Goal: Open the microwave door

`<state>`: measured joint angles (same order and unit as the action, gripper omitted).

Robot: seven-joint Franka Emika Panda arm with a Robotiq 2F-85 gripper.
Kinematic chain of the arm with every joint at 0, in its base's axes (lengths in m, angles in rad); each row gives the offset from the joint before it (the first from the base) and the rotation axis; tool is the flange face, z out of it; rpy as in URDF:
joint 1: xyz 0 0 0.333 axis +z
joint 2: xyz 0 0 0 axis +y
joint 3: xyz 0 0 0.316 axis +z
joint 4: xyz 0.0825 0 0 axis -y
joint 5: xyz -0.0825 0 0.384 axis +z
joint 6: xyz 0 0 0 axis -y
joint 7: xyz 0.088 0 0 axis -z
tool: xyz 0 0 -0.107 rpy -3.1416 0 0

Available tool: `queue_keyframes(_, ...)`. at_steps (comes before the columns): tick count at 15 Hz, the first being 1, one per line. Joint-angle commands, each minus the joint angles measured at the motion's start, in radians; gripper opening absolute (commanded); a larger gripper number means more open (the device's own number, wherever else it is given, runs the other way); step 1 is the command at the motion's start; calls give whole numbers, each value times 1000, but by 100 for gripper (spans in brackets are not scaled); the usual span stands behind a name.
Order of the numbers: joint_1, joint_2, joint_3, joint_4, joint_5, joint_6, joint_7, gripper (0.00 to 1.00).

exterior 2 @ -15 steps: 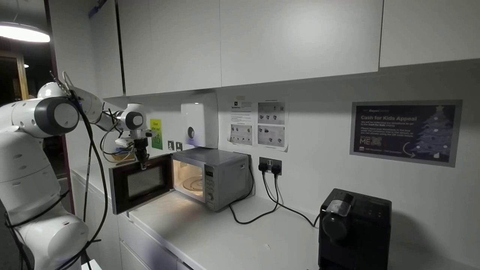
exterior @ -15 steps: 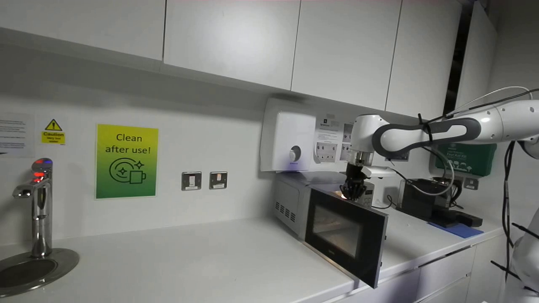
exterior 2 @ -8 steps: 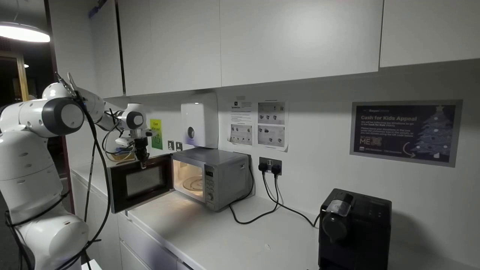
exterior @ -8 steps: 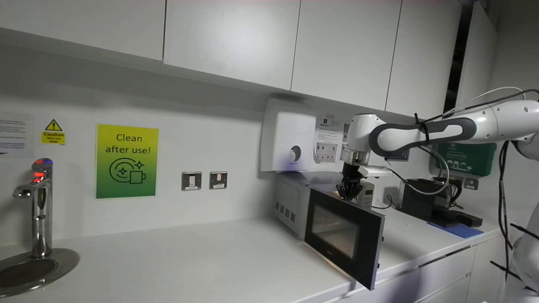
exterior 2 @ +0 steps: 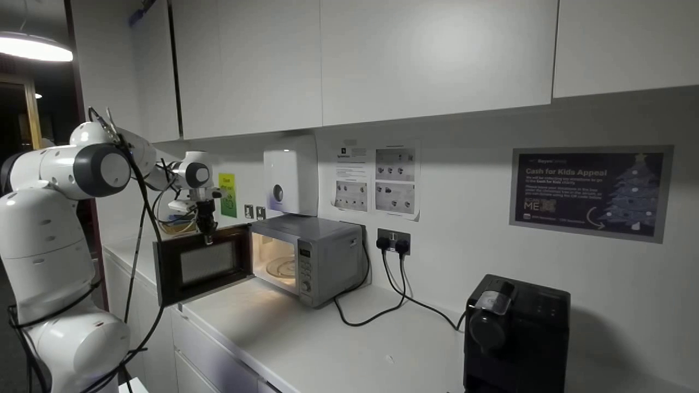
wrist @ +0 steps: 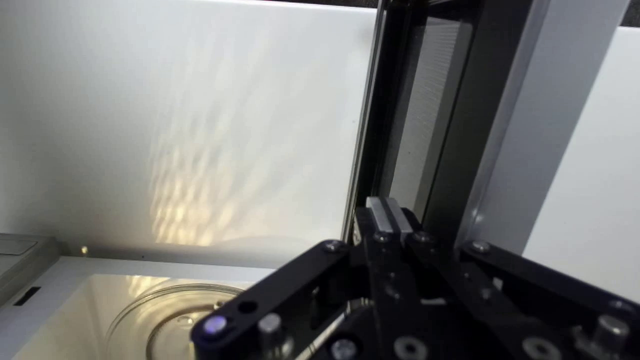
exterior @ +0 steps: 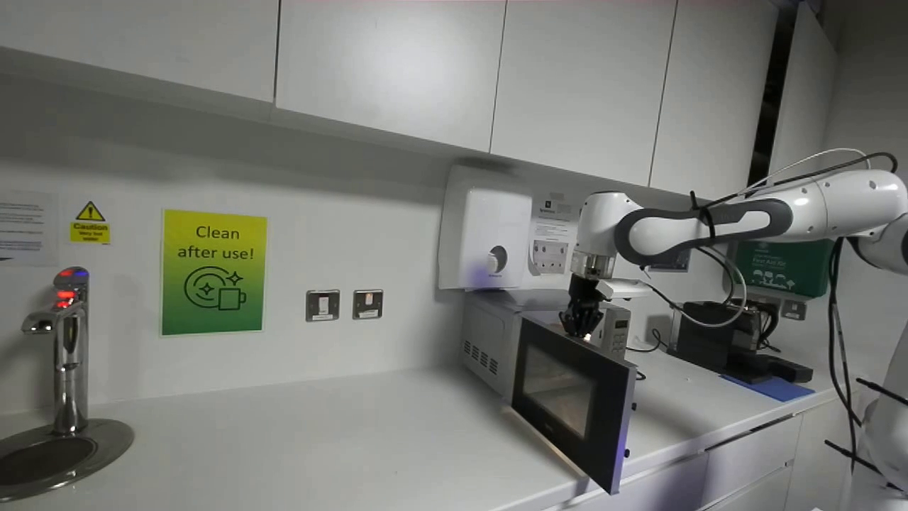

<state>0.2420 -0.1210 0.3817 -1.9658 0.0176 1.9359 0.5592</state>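
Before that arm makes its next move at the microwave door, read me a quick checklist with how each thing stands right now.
1. Microwave door open: ok, it stands well out from the microwave.
2. Fingers shut with nothing between them: ok.
3. Fingers on the door's inner side: ok.
4. Fingers pressing on the door: cannot tell, contact isn't clear in any view.
5. Fingers well away from the door, ready to withdraw: not ok, they are right by its inner face.
6. Glass turntable inside the microwave: ok.

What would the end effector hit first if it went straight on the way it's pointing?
The end effector points down: likely the countertop, though it might graze the microwave door beside it first; depth is unclear.
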Motion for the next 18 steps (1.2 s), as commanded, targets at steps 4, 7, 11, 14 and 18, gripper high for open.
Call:
queue_keyframes(4,27,61,-2,80,-62,-20,31,0)
queue_keyframes(7,35,77,-3,101,-82,-19,33,0)
queue_keyframes(11,43,109,-7,135,-101,-19,33,0)
queue_keyframes(14,50,133,-10,159,-115,-19,31,0)
queue_keyframes(18,55,154,-15,180,-123,-11,30,0)
